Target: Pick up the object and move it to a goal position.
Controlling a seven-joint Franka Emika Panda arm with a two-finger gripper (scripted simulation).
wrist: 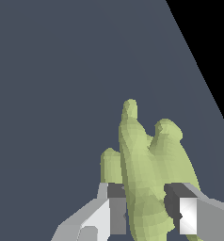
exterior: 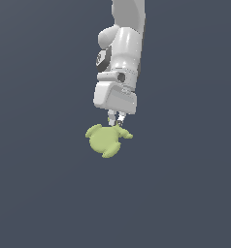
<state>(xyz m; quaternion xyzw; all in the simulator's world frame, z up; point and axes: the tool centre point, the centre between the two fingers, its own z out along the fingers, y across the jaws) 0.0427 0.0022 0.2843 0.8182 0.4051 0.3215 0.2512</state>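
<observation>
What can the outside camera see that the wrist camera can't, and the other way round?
Only the exterior view shows the white arm above the gripper, and the yellow-green figure's whole rounded outline. Only the wrist view shows the two fingers close up, one on each side of the figure, and a black area past the grey surface's edge. Both show the grey surface and the gripper shut on the figure.

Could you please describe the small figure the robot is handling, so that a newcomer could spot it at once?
Follow the white arm down to its hand. Between the hand's fingers sits a yellow-green blob figure, matte and lumpy, with a rounded body and short stubby limbs. It is the only coloured thing against the plain dark grey-blue surface.
</observation>
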